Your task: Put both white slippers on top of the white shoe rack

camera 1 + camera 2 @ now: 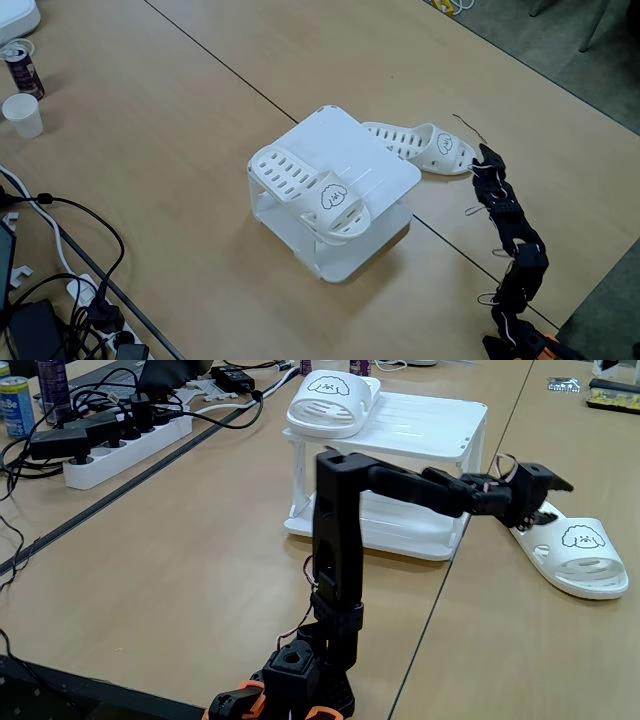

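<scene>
While one slipper [312, 190] tops rack [385, 170], claw [545, 500] over other slipper [575, 550]

The light wooden desk [180, 130] carries the white rack [335, 190] near its middle. One slipper [425, 147] lies flat on the desk just beside the rack. A paper cup [22, 114] and a can [22, 68] stand at one corner; a power strip [120, 445] and cables [70, 255] lie along an edge.
</scene>
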Robot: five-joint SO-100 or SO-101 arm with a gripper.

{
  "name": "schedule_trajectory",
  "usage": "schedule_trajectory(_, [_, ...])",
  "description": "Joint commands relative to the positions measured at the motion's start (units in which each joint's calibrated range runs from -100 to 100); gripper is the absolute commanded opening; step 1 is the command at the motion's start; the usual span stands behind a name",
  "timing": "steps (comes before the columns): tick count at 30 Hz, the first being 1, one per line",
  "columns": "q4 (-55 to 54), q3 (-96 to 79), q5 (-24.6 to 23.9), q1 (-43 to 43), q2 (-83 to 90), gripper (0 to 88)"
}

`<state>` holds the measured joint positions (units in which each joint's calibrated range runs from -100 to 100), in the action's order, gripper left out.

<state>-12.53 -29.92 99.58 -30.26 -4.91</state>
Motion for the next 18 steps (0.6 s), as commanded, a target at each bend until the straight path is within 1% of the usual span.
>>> schedule_trajectory(1, [-3.8, 12.3, 0.4, -1.2, -8.8, 18.5])
schedule_trajectory(11, [-4.6, 41.0, 0.4, -2.3, -33.3, 18.5])
schedule_trajectory(18, [-4.3, 49.7, 0.4, -1.4, -43.5, 18.5])
